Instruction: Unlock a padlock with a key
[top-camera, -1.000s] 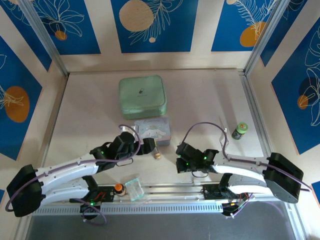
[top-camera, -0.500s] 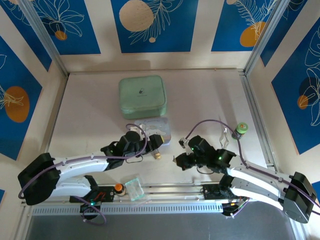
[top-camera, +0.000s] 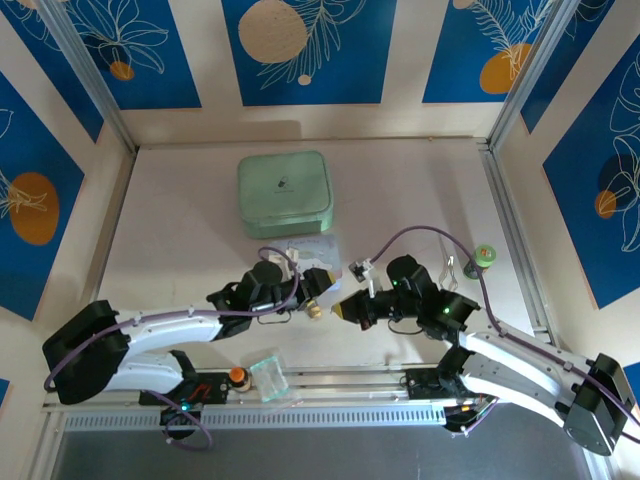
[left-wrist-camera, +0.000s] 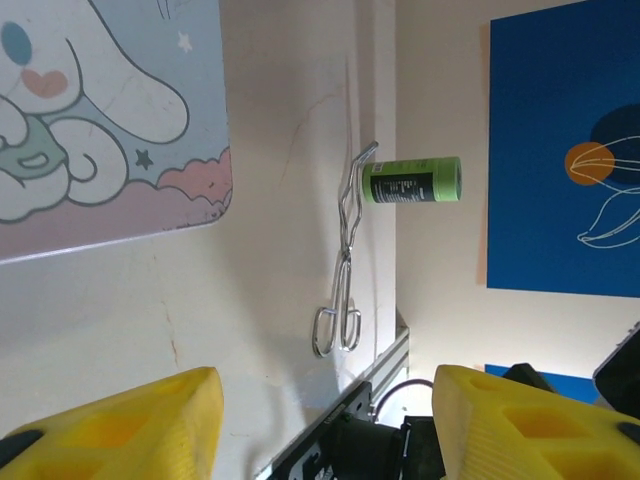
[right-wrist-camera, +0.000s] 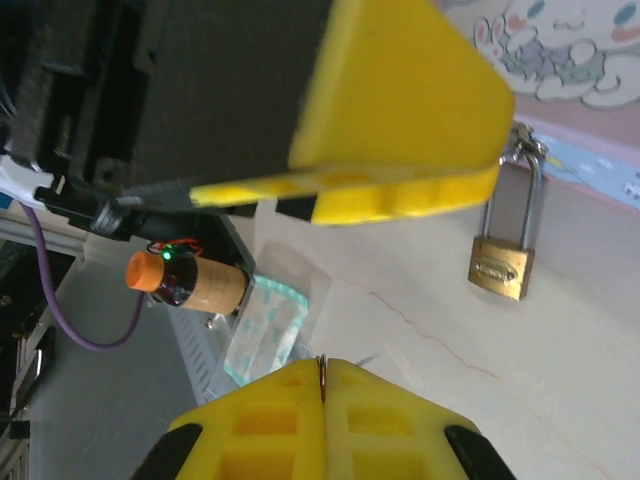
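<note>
ok so this looks like the line-up step, key near the lock, nothing inserted yet; the tiny brass-gold padlock with the thin silver shackle (right-wrist-camera: 500, 265) lies flat on the pale tabletop (right-wrist-camera: 560, 340), right at the edge of the pastel cartoon-rabbit tin (right-wrist-camera: 560, 45); its shackle end is tucked up against a yellow finger (right-wrist-camera: 400, 110) of the left gripper (top-camera: 318, 287), can't tell if they actually touch; in the left wrist view that gripper's fingers stand wide apart with nothing between them, so no grip on the lock.

The right gripper (right-wrist-camera: 322, 385) has its pads pressed together on a thin sliver of metal (right-wrist-camera: 322, 368), which I take to be the key; it sits near the padlock, not touching.

Next move imo: left needs to pin the body so it can't skid; then right has to aim that sliver at the bottom end of the body; the keyhole is too small to make out here.
</note>
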